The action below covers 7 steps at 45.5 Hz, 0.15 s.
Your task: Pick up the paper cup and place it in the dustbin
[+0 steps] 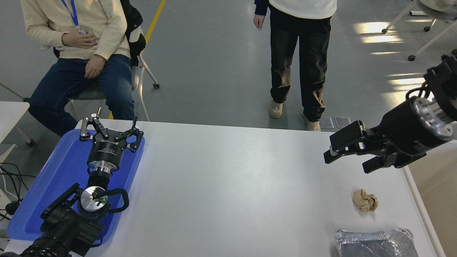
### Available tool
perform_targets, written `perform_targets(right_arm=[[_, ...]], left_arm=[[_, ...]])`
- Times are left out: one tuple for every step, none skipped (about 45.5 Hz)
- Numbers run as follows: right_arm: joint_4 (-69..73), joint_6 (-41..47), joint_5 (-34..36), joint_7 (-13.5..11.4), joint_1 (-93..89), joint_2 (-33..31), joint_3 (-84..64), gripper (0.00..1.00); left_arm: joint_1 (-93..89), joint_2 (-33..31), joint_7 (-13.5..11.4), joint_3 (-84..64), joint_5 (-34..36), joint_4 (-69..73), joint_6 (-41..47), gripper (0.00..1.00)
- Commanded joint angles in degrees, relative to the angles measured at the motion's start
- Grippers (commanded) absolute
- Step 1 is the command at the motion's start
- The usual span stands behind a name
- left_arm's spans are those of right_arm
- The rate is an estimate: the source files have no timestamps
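The paper cup does not show anywhere in the head view. The dustbin [420,200] is at the right edge of the table; only its off-white rim and a strip of its beige inside show. My right gripper [345,161] hangs above the table's far right part, just left of the dustbin's rim, pointing mostly down. It is open with nothing between its fingers. My left gripper [110,131] is parked open over the blue tray at the lower left.
A crumpled tan paper ball [365,200] lies on the table below my right gripper. A shiny foil tray [375,242] sits at the front right. The blue flat tray [53,185] is at the left. One person sits at the far left, another stands behind the table.
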Motion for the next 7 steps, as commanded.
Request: perform_targets(right_arm=[[0.1, 0.5, -0.7, -0.1, 0.7, -0.3, -1.1, 1.00], [0.1, 0.5, -0.6, -0.1, 0.7, -0.3, -1.1, 1.00], [0.1, 0.5, -0.7, -0.1, 0.7, -0.3, -1.1, 1.00], [0.1, 0.5, -0.6, 0.0, 0.7, -0.3, -1.2, 1.00], [0.1, 0.5, -0.6, 0.0, 0.7, -0.3, -1.2, 1.00], [0.1, 0.5, -0.6, 0.0, 0.7, -0.3, -1.3, 1.00], [0.1, 0.5, -0.6, 0.0, 0.7, -0.3, -1.4, 1.00]], left_arm=[[0.0, 0.0, 0.0, 0.0, 0.0, 0.0, 0.0, 1.00], [0.0, 0.0, 0.0, -0.1, 0.0, 0.0, 0.0, 1.00], [0.0, 0.0, 0.0, 0.0, 0.0, 0.0, 0.0, 1.00], [0.0, 0.0, 0.0, 0.0, 0.0, 0.0, 0.0, 1.00], [0.0, 0.0, 0.0, 0.0, 0.0, 0.0, 0.0, 1.00], [0.0, 0.0, 0.0, 0.0, 0.0, 0.0, 0.0, 1.00], [0.0, 0.0, 0.0, 0.0, 0.0, 0.1, 0.0, 1.00]])
